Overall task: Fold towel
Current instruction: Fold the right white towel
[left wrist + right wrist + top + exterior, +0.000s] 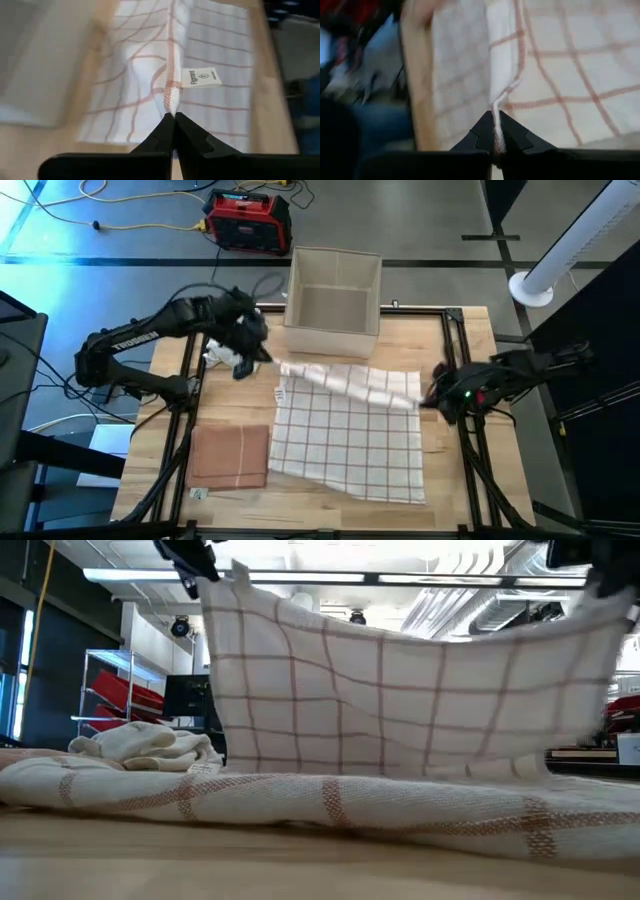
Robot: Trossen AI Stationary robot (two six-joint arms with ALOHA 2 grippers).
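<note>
Gripping one far corner each, both grippers held the white cotton towel with thin red-brown checks (pixel 350 425) up off the pale wooden table (pixel 330 495). The left gripper (pixel 262 356) was pinched tight on the corner near the hem and its small white label (pixel 201 78), fingers (pixel 159 140) pressed together on the cloth. The right gripper (pixel 430 398) was likewise clamped on the opposite corner, the hem running down between its closed fingers (pixel 481 132). From the low camera the lifted edge hung as a sagging sheet between the two arms, while the towel's near half lay flat on the table. A folded rust-brown cloth (pixel 229 456) lay on the table just beside the towel, on the left arm's side. An open beige fabric box (pixel 333 302) stood at the table's far edge, and a crumpled white cloth (pixel 150 745) lay beyond the towel.
</note>
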